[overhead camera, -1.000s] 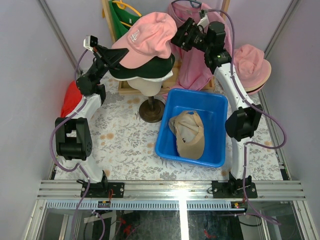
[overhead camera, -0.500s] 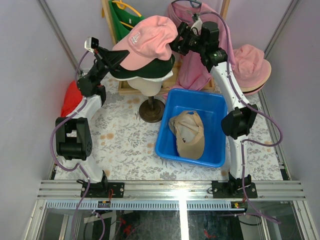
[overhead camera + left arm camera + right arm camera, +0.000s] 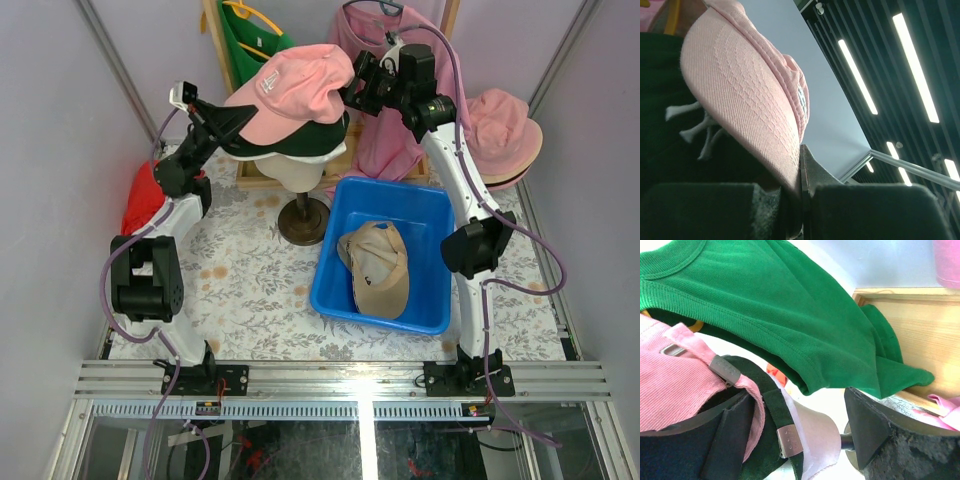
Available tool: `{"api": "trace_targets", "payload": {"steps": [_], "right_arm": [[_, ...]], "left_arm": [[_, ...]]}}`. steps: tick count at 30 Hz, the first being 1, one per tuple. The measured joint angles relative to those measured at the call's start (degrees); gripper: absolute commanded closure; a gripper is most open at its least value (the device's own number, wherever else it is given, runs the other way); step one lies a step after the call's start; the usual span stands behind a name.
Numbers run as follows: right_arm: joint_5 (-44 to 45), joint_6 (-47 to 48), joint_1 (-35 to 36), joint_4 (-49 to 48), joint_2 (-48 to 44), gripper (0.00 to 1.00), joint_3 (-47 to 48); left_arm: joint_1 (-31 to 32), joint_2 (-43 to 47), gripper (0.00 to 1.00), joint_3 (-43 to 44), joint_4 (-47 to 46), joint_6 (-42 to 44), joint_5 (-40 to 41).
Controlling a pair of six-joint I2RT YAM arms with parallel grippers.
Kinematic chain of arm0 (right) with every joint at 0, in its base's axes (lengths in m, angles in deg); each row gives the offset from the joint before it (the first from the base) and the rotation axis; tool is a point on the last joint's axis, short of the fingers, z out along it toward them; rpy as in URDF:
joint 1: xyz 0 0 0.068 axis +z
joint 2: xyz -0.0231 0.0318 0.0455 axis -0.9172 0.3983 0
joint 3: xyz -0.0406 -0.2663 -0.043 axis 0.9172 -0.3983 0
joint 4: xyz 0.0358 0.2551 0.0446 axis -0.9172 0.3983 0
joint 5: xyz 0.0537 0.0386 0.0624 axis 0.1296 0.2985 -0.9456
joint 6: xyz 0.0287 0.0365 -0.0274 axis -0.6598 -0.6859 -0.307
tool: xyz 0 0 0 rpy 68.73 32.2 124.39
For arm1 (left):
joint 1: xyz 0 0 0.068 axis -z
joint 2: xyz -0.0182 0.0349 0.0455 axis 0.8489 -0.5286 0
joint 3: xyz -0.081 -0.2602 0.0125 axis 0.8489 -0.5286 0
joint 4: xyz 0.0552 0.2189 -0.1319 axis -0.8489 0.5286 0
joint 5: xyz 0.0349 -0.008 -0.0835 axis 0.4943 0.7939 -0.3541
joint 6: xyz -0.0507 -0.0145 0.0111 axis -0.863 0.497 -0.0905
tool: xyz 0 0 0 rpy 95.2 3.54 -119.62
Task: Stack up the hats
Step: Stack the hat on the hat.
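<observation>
A pink cap [image 3: 295, 90] tops a stack of a dark cap [image 3: 300, 135] and a white hat on the mannequin head [image 3: 298, 172]. My left gripper [image 3: 228, 120] is shut on the pink cap's brim [image 3: 740, 90]; the left wrist view shows the jaws [image 3: 801, 170] pinching it, with the dark cap [image 3: 670, 135] below. My right gripper [image 3: 352, 85] is open at the back of the pink cap. In the right wrist view, my right gripper [image 3: 795, 400] has one finger against the pink strap [image 3: 747, 390] and the other apart. A tan cap [image 3: 378, 265] lies in the blue bin [image 3: 435, 215].
More pink hats [image 3: 505, 135] sit stacked at the right edge. A green garment [image 3: 245, 40] and a pink garment [image 3: 385, 140] hang on a wooden frame [image 3: 910, 325] behind the head. A red cloth [image 3: 140, 195] lies at the left wall.
My right gripper has moved down at the back of the pink cap, and its jaws have narrowed a little. The pink cap has shifted slightly down with my left gripper.
</observation>
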Motion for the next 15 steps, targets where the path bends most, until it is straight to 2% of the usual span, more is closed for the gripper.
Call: {"api": "trace_targets", "payload": {"steps": [9, 12, 15], "right_arm": [[2.75, 2.25, 0.35, 2.34, -0.44, 0.23, 0.15], [3.37, 2.69, 0.57, 2.82, -0.72, 0.23, 0.17], [4.15, 3.02, 0.68, 3.54, -1.03, 0.23, 0.2]], "left_arm": [[-0.96, 2.36, 0.99, -6.38, -0.44, 0.0, 1.55], [-1.57, 3.1, 0.88, -7.37, -0.66, 0.0, 2.12], [-2.29, 3.37, 0.86, -7.54, -0.68, 0.0, 3.15]]}}
